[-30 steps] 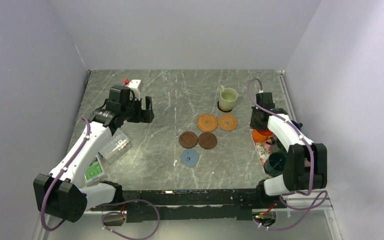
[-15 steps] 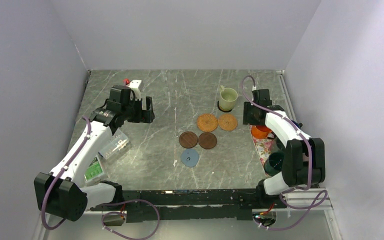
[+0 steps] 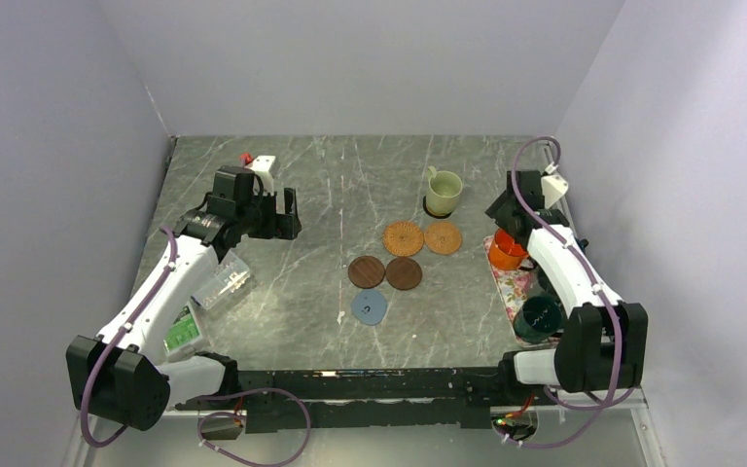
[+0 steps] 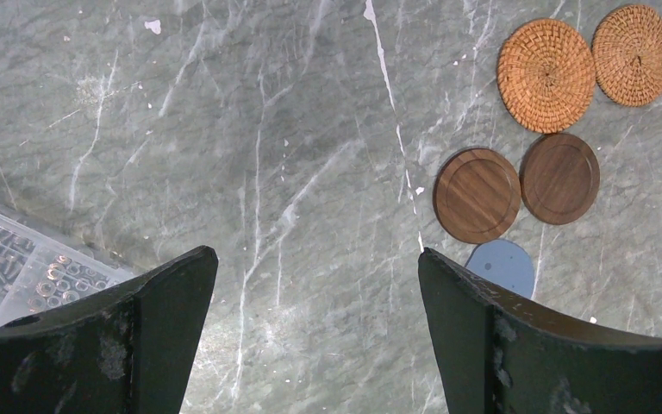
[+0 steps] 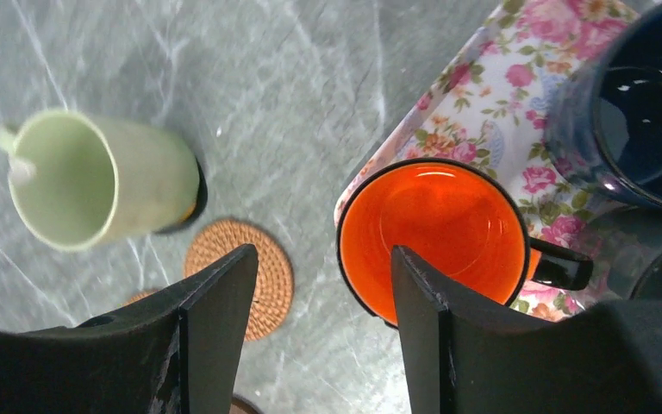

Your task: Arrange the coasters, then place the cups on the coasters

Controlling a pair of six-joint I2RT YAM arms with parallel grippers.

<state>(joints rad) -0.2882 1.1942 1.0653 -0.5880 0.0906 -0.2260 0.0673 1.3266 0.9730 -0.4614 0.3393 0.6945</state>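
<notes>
The cream cup point(image 3: 444, 191) stands on the black coaster point(image 3: 437, 211) at the back. In front of it lie two tan woven coasters point(image 3: 404, 237) point(image 3: 443, 237), two dark brown coasters point(image 3: 367, 271) point(image 3: 404, 273) and a blue-grey coaster point(image 3: 370, 307). The orange cup point(image 5: 435, 237) sits upright on the floral tray point(image 5: 500, 103), beside the dark blue cup point(image 5: 646, 129). My right gripper point(image 5: 323, 259) hovers open over the orange cup's left rim, holding nothing. My left gripper point(image 4: 317, 259) hangs wide open over bare table, left of the coasters.
A clear plastic box point(image 3: 222, 282) of small parts lies at the left under my left arm. A dark green cup point(image 3: 537, 316) stands at the tray's near end. The side walls stand close to both table edges.
My right gripper has opened and its wrist has swung up towards the back right, above the orange cup. The left arm has not moved.
</notes>
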